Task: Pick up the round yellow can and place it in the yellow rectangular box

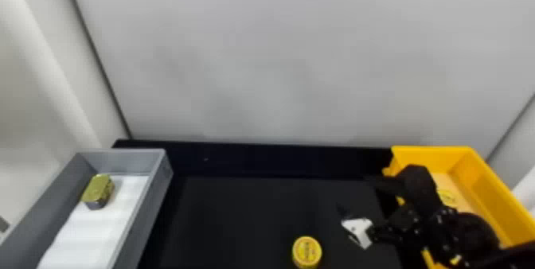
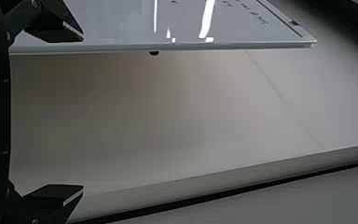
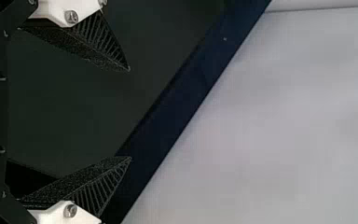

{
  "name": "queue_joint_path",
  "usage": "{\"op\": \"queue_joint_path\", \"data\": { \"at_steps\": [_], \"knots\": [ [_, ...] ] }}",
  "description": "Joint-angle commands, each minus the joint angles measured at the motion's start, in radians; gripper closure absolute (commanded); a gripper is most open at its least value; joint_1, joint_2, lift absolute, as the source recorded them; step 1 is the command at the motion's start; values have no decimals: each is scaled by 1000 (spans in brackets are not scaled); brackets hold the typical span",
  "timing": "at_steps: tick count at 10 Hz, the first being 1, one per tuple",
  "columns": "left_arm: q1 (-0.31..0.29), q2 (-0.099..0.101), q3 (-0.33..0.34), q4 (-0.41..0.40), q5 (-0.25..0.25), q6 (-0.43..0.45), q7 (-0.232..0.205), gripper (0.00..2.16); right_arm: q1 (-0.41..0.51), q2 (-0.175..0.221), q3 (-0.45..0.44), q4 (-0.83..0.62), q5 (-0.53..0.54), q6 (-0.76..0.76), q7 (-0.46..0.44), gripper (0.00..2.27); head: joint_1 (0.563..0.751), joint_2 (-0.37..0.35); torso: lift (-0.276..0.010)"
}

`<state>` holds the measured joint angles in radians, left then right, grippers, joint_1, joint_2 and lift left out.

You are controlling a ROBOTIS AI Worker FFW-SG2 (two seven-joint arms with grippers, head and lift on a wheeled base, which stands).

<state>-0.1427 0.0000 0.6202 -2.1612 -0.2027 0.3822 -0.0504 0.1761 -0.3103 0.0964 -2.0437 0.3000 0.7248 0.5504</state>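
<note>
In the head view my right gripper (image 1: 355,195) is over the right part of the black table, beside the yellow box (image 1: 493,204). A round yellow can (image 1: 307,251) stands on the table near the bottom edge, to the gripper's left and nearer the robot, not touched. Inside the box, partly behind the arm, lies another round yellow lid or can (image 1: 447,197). The right wrist view has the right gripper (image 3: 129,114) open, with nothing between its fingers. My left gripper (image 2: 83,112) is parked, open and holding nothing, in the left wrist view.
At the left stands a grey box (image 1: 153,208) with a white liner and a gold rectangular can (image 1: 98,191) in it. A pale wall (image 1: 258,57) rises behind the table. In the left wrist view a white panel (image 2: 121,23) is beside the left gripper.
</note>
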Motion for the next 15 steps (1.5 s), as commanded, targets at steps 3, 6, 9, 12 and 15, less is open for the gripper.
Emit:
{"op": "queue_joint_path", "data": {
  "at_steps": [3,6,9,12,15],
  "knots": [
    [-2,-3,0,6,-4,0,3,131,20,-26,39,106,32,-62,31,124,629,12,-55],
    [-5,-3,1,8,-6,-2,3,131,17,-26,83,154,-1,-155,73,124,629,12,-55],
    [-5,-3,3,8,-4,-2,3,131,13,-13,63,171,-38,-200,88,124,629,12,-55],
    [-6,-3,4,8,-6,-5,4,131,14,-33,71,194,-47,-261,123,124,629,12,-55],
    [-2,-3,15,6,-6,-6,4,131,57,-18,43,229,-56,-306,80,124,629,12,-55]
  ]
}}
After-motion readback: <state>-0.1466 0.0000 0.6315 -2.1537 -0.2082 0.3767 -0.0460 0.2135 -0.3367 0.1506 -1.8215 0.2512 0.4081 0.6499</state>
